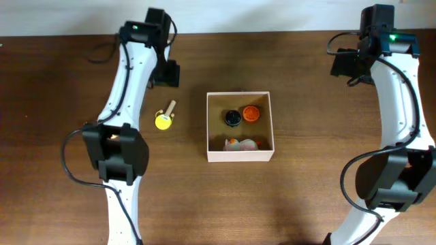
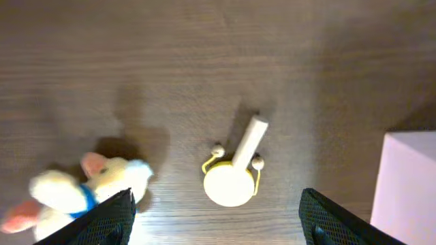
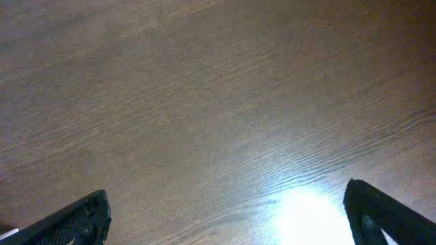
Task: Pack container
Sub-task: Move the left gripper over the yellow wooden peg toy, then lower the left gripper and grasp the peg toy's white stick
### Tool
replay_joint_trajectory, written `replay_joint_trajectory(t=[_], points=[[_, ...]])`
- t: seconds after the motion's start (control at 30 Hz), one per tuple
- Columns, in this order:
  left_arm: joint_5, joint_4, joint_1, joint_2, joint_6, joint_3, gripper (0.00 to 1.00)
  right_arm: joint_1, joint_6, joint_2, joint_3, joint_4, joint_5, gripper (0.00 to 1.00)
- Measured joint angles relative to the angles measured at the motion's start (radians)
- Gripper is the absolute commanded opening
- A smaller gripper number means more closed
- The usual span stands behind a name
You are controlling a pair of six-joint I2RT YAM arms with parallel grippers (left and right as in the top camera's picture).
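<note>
1. Surface first: it's a dark brown wood-grain table (image 1: 306, 197). It's mostly matte, but there's a bright glare spot (image 3: 303, 211) in the right wrist view.
2. Barely any of the room shows. There's just a pale strip (image 1: 259, 17) past the table's far edge in the overhead view, and I can't tell if it's wall or floor.
3. The box (image 1: 240, 155) sits about mid-table between the two arms. Its top is open, with cream walls and a tan inside.
4. Inside it, a black round thing (image 1: 233, 118) and an orange round thing (image 1: 251, 113) sit side by side toward the far wall. There's also a pale-and-orange lump (image 1: 242, 143) against the near wall. That one's probably a soft toy, but it's too small to be sure.
5. Left of the box, a yellow drum toy (image 1: 163, 120) with a wooden handle lies on the bare wood, near the box but not touching it.
6. The left wrist view also shows a plush (image 2: 75, 194), white with pink ears and a blue collar. It's lying on the table near the drum toy, with a gap between them.
7. The left gripper (image 2: 216, 221) hangs above the drum toy with its fingers spread wide, holding nothing.
8. The right gripper (image 3: 225, 214) is over bare wood, well apart from the box. Its fingers are wide apart too, and it's empty.
</note>
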Motion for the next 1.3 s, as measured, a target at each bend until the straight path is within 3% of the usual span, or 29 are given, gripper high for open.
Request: replay_joint_trajectory(t=[0.67,1.3], points=[[0.112,0.153,-0.003,0.001,0.133,-0.299,0.79,0.0,0.0,0.0,0.0,0.0,0.0,0.99],[0.113,0.229,-0.003,0.067,0.136,-0.309,0.74,0.0,0.0,0.0,0.0,0.0,0.0,0.99]])
